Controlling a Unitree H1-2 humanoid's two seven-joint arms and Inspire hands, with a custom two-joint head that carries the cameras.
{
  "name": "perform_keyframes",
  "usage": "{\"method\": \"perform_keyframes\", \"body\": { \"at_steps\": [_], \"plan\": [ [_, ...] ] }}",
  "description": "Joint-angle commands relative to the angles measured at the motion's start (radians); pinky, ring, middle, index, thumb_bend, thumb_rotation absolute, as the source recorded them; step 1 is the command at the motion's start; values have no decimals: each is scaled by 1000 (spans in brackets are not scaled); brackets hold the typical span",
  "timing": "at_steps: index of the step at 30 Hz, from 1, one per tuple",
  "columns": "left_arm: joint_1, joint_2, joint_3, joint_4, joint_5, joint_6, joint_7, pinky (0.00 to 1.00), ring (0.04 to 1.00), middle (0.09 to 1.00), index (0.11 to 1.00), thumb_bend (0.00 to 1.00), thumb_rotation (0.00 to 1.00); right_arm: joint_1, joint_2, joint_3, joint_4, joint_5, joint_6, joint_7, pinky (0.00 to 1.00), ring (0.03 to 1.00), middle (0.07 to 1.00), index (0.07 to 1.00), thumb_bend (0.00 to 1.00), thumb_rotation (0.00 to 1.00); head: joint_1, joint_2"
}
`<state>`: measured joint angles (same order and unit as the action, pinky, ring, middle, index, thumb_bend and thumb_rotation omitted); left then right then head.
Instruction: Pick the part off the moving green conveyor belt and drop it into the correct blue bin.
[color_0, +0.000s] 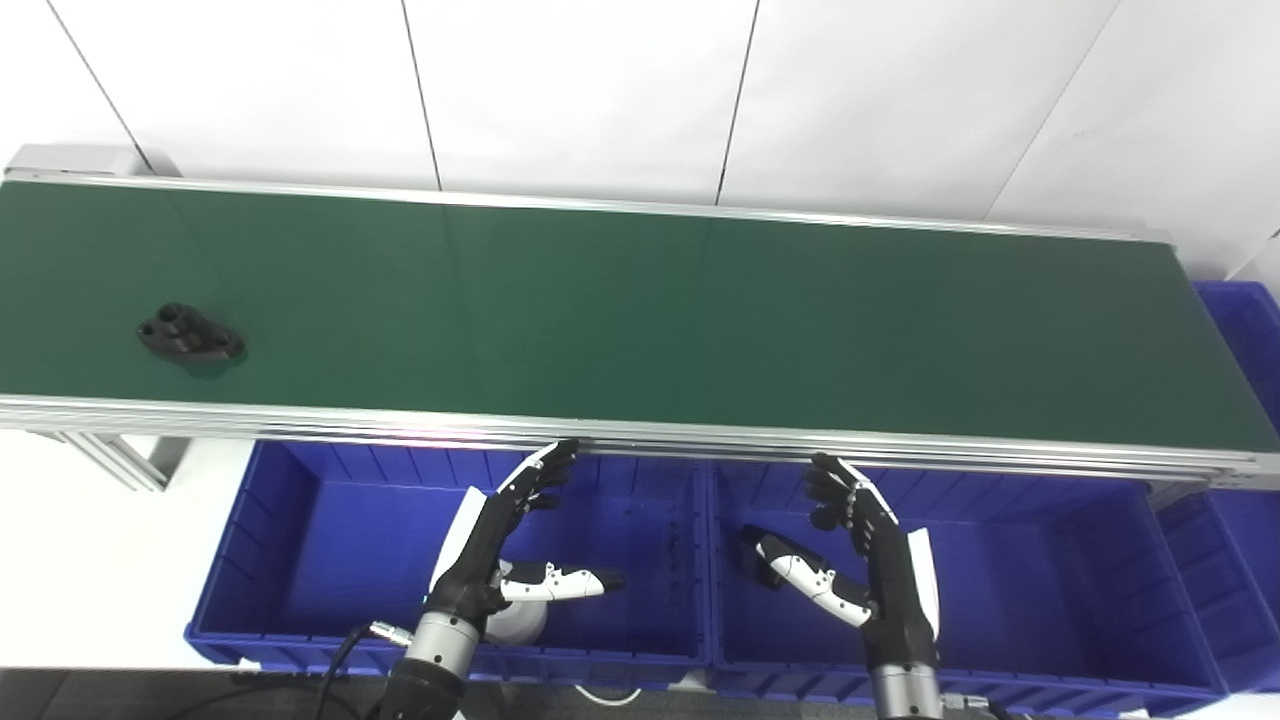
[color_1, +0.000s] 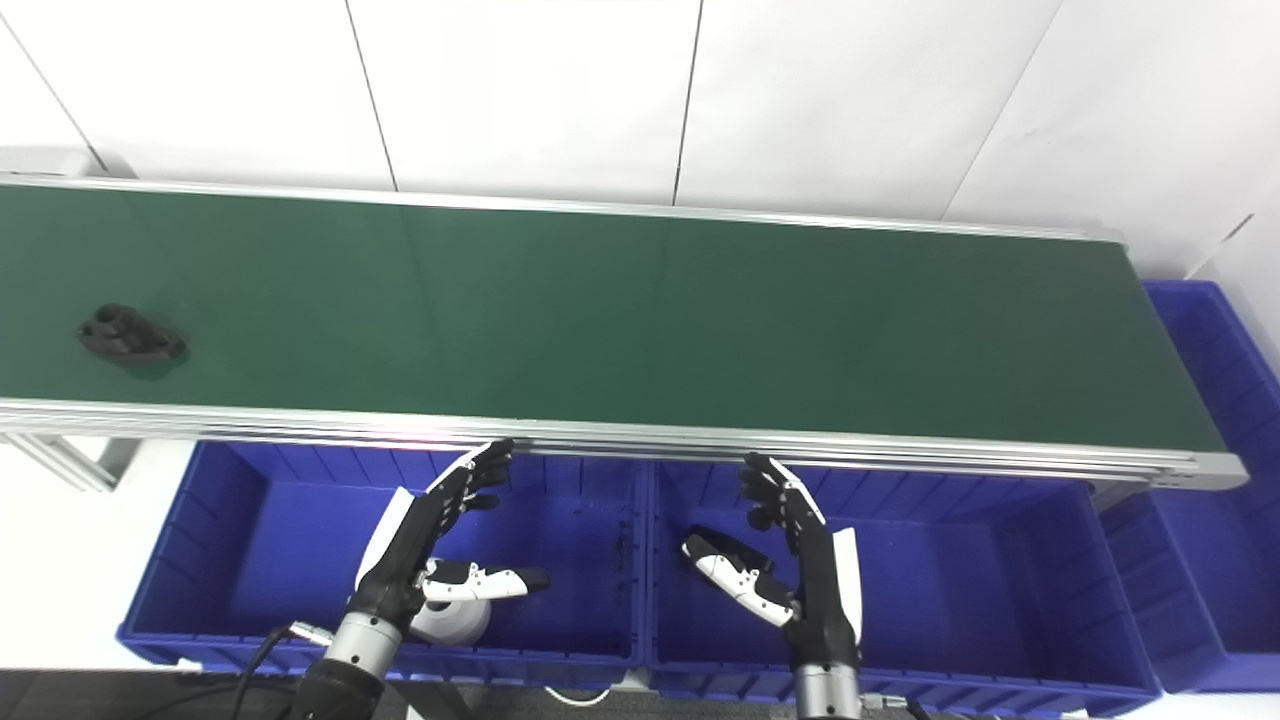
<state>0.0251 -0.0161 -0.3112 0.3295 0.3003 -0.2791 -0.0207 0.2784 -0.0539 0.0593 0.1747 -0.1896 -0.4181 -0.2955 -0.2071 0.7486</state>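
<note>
Both hands hover low over the blue bins (color_0: 300, 560), empty: my left hand (color_0: 500, 545) and right hand (color_0: 865, 555) have fingers spread, thumbs out. Black part (color_0: 190, 335) lies far left on the green conveyor belt (color_0: 650, 320), well apart from either hand. Looks like rigid molded plastic, light, not fragile, maybe slick. I'd pinch across its narrow raised middle, flat flange ends left free.

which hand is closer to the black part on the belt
Left. The black part lies at the belt's far left end; the left hand hovers open over the left bin, off to the part's right, and the right hand is farther right again.
</note>
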Motion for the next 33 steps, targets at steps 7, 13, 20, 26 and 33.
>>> {"method": "perform_keyframes", "body": {
  "at_steps": [7, 13, 20, 26, 33],
  "plan": [
    [-16, -12, 3, -13, -5, -52, 12, 769, 835, 860, 854, 697, 230, -3, -3, -1, -15, -20, -51, -16, 736, 762, 776, 812, 670, 257, 1, 1],
    [-17, -12, 2, -12, -6, -58, 11, 774, 837, 859, 856, 697, 229, -1, 0, -5, -14, -29, -51, -25, 724, 751, 769, 803, 683, 280, 7, 4],
    [-13, -8, 2, -22, -2, -49, 9, 763, 831, 861, 855, 704, 235, -2, -1, -2, -12, -42, -51, -43, 705, 731, 754, 785, 700, 317, 5, 5],
    [-8, -8, 5, -24, -13, -57, 6, 763, 832, 856, 852, 704, 205, 1, 4, 1, -18, -33, -52, -40, 698, 731, 758, 785, 687, 295, 4, 5],
    [-6, -7, 4, -29, -11, -49, 7, 760, 833, 859, 852, 709, 215, 4, 8, 0, -19, -29, -51, -38, 708, 737, 761, 785, 680, 270, 5, 0]
  ]
}}
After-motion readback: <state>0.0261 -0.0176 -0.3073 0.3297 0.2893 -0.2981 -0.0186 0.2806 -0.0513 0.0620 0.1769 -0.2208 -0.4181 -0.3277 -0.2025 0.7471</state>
